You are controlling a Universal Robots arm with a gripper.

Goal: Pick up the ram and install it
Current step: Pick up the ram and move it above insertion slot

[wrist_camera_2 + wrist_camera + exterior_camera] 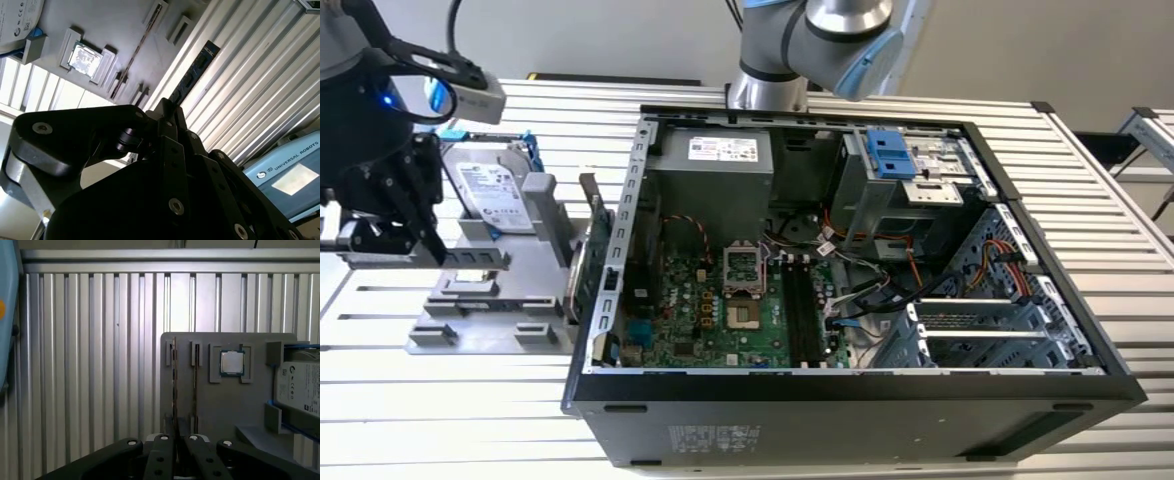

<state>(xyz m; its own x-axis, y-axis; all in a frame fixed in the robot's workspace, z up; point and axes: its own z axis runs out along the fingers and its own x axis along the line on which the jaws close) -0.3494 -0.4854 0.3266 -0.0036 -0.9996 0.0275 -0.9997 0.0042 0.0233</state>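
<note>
- Slatted metal table (pixel 440 400): carries all items listed below
- Grey fixture plate (pixel 480 330): lies flat on the table, just beside the pincer (pixel 394 240), on its side toward the case
- Hard drive in a blue frame (pixel 491 195): stands upright on the plate, near the pincer
- Processor chip (pixel 232 362): seated flat in a square recess of the plate, beside the hard drive
- Open computer case (pixel 854 385): lies on its side, beyond the plate, well apart from the pincer
- Inside the case: green motherboard (pixel 700 305), silver power supply (pixel 727 165), blue drive latch (pixel 891 155)
</note>
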